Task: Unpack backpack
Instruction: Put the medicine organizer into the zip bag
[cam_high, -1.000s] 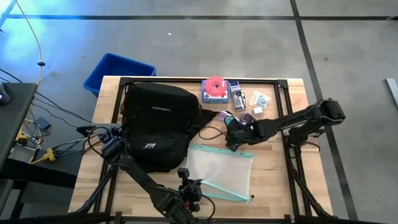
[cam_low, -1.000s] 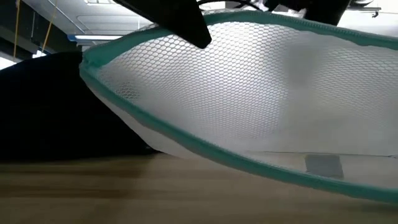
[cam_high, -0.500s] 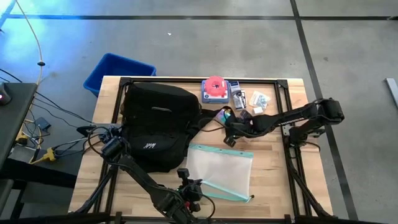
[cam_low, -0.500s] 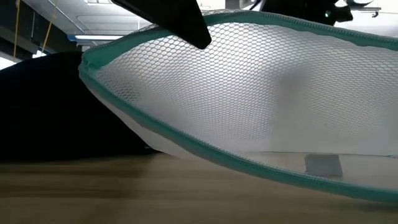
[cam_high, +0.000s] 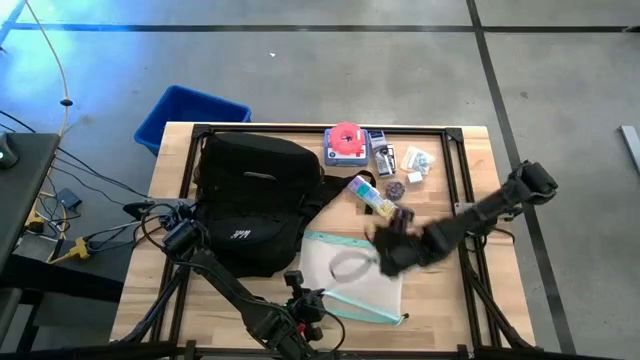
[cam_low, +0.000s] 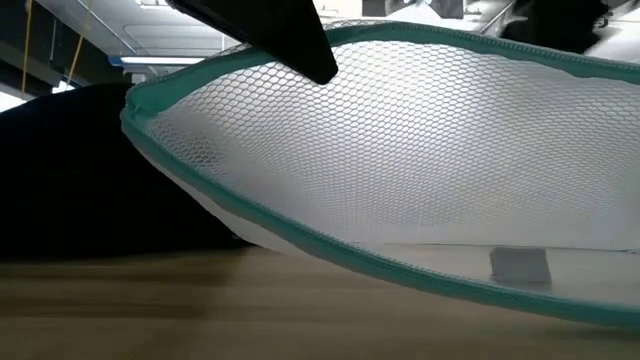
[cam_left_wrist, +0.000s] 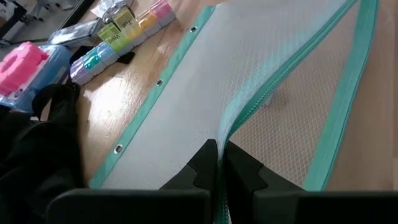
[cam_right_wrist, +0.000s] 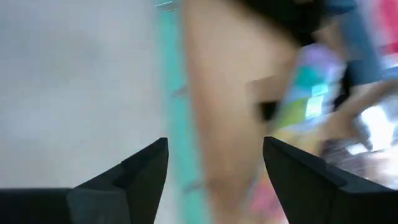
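The black backpack (cam_high: 250, 205) lies on the table's left half. To its right lies a white mesh pouch (cam_high: 352, 275) with a teal zipper edge. My left gripper (cam_high: 303, 297) (cam_left_wrist: 218, 163), near the front edge, is shut on the pouch. My right gripper (cam_high: 385, 250) (cam_right_wrist: 214, 163) hovers open over the pouch's far right part, with nothing between its fingers. A colourful pill box (cam_high: 372, 195) lies flat on the wood between the backpack and the far items. My left gripper pinches the pouch's teal zipper edge (cam_left_wrist: 229, 127) between its two fingers, coming from the table's near side. The mesh layer (cam_low: 400, 130) is raised in an arch below the fingers. The pouch's lower layer (cam_low: 450, 260) stays on the table.
A blue bin (cam_high: 190, 115) stands beyond the table's far left corner. A pink round item on a blue pack (cam_high: 345, 143) and small packets (cam_high: 405, 160) lie along the far edge. A black frame rail (cam_high: 465, 200) runs near the right edge.
My right gripper has opened. The gripper has swung toward the table's near edge, over the pouch. The raised mesh edge has shifted slightly.
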